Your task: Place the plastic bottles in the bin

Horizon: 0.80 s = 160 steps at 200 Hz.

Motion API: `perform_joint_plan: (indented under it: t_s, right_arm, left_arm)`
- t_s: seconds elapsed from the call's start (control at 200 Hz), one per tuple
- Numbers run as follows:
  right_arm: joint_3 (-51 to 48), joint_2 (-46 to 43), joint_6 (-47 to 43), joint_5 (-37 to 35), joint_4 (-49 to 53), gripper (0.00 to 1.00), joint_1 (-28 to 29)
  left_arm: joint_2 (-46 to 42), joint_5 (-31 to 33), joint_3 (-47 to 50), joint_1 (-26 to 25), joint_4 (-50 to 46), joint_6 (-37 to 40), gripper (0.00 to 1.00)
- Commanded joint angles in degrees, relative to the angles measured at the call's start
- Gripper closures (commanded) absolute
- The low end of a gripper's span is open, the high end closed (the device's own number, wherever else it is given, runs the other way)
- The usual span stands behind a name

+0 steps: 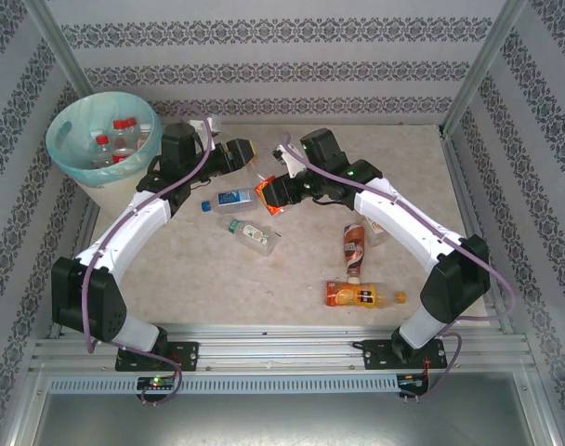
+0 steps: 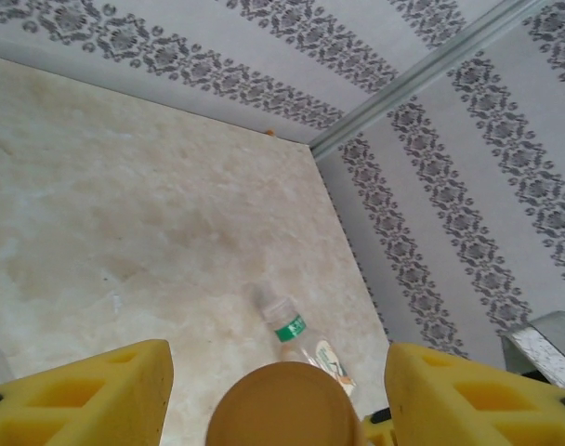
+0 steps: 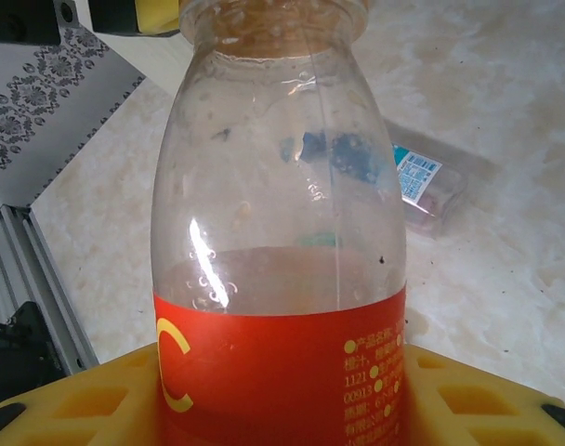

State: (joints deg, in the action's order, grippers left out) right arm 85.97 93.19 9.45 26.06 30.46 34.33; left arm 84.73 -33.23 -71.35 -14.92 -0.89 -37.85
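My right gripper (image 3: 282, 400) is shut on a clear plastic bottle with a red-orange label (image 3: 282, 232); in the top view this bottle (image 1: 267, 193) hangs over mid-table. Its brown-orange cap (image 2: 284, 409) sits between the yellow fingers (image 2: 87, 395) of my left gripper (image 2: 278, 400), which is open, with a gap on each side of the cap. The bin (image 1: 64, 153), cream with a pale green bag, stands at the back left with several red-capped bottles (image 1: 115, 139) inside. Loose on the table lie a blue-labelled bottle (image 1: 229, 200), a clear one (image 1: 250, 232), a brown one (image 1: 354, 246) and an orange one (image 1: 361, 295).
Patterned walls and metal posts (image 1: 478, 65) close in the table (image 1: 199, 269) on three sides. A clear bottle with a green band (image 2: 296, 334) lies near the middle of the table. A rail (image 1: 282, 353) runs along the near edge by the arm bases.
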Motion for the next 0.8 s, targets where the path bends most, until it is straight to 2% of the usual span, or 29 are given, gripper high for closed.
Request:
perform_joint_plan:
  t_s: [0.0,0.095,0.27,0.41,0.52,0.59,0.654,0.794]
  right_arm:
    - [0.6,-0.9,1.4,1.3,-2.3,0.5,0.8]
    - [0.7,-0.8,1.8,1.1,-2.8,0.51,1.0]
    - [0.9,-1.0,1.9,1.3,-3.3,0.51,1.4]
    - [0.6,-1.3,1.2,2.0,-3.1,0.51,1.6]
    - [-0.2,-1.8,0.6,2.4,-3.4,0.51,1.7]
    - [-0.9,-2.2,0.7,2.3,-3.8,0.51,1.7]
    - [-1.3,-2.6,0.7,2.4,-4.1,0.51,1.7]
    - [-1.8,-2.9,0.8,2.0,-4.4,0.51,1.8]
  left_arm:
    - [-0.3,-3.6,0.9,0.0,2.9,-2.3,0.39]
    - [-0.2,-5.1,1.0,0.0,2.6,-3.0,0.41]
    - [0.5,-8.1,1.5,0.0,4.4,-4.8,0.55]
    - [0.4,-8.0,1.4,0.0,4.7,-4.5,0.59]
    - [0.3,-7.4,1.4,0.0,5.0,-4.8,0.58]
    - [0.4,-7.4,1.7,0.0,6.0,-6.0,0.46]
    - [0.5,-8.1,1.9,-0.1,7.2,-7.0,0.45]
    - [0.7,-9.0,1.9,0.0,7.4,-7.4,0.64]
